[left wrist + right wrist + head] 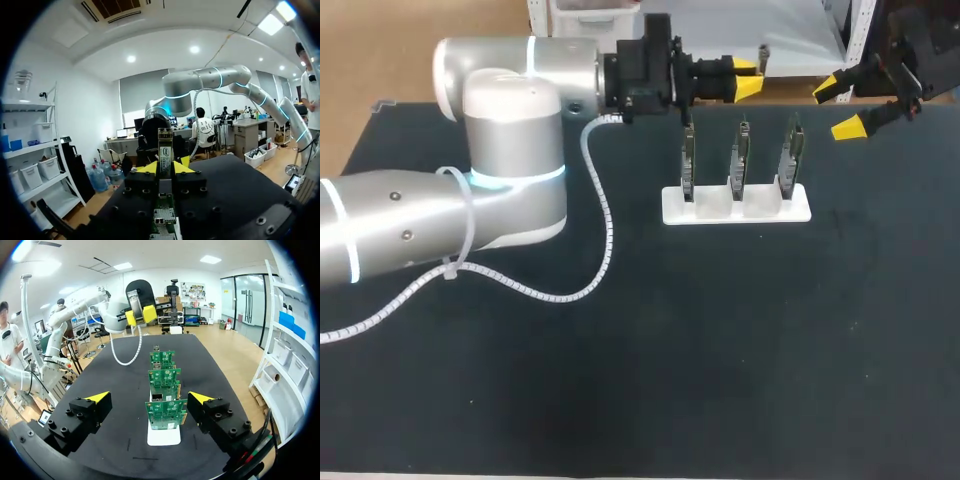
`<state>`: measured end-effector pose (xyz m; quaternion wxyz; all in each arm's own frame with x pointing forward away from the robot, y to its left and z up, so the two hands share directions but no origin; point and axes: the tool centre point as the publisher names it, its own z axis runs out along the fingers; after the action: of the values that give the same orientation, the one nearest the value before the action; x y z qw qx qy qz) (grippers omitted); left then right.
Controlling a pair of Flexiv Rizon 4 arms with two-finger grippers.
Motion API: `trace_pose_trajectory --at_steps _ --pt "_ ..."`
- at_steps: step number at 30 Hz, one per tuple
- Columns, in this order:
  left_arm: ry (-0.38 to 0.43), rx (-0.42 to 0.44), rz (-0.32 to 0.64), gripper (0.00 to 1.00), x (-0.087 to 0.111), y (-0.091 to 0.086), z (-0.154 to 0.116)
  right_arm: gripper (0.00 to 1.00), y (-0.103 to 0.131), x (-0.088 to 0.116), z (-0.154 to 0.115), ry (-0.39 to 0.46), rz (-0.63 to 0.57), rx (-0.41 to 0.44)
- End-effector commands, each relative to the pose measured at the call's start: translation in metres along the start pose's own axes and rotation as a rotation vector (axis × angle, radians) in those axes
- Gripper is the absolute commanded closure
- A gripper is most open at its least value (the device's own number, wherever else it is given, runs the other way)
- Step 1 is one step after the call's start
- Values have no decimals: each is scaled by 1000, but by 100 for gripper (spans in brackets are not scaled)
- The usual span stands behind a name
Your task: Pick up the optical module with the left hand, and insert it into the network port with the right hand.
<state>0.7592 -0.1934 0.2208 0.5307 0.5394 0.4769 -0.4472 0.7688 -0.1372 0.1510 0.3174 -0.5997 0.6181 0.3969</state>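
The left gripper (pixel 748 80) hangs high over the white card rack (pixel 735 212), fingers clenched on the optical module (pixel 164 150). The module's long axis seems to stand upright between the yellow tips. Three network cards (pixel 742 160) stand in the rack. Off the rack's right end, the right gripper (pixel 841 108) hovers with its jaws spread and empty, facing the module, which likely suits a handover.

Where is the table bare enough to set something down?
Bare: the table in front of the stand, from the cable to the right edge. Crowded: behind the stand, where the left arm holding the module faces the right arm.
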Motion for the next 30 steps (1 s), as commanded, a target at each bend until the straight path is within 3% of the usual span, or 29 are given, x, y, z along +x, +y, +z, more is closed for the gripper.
trace_pose_trajectory --at_steps 1,12,21,30 --pt "-14 46 -18 100 11 14 15 0 2 0 0 1 -2 6" --pt "-26 65 -47 100 15 17 41 0 2 0 0 1 -2 6" --pt "10 99 -97 100 23 15 56 0 2 0 0 1 -2 6" --pt "52 109 -83 100 30 11 61 0 2 0 0 1 -2 6"
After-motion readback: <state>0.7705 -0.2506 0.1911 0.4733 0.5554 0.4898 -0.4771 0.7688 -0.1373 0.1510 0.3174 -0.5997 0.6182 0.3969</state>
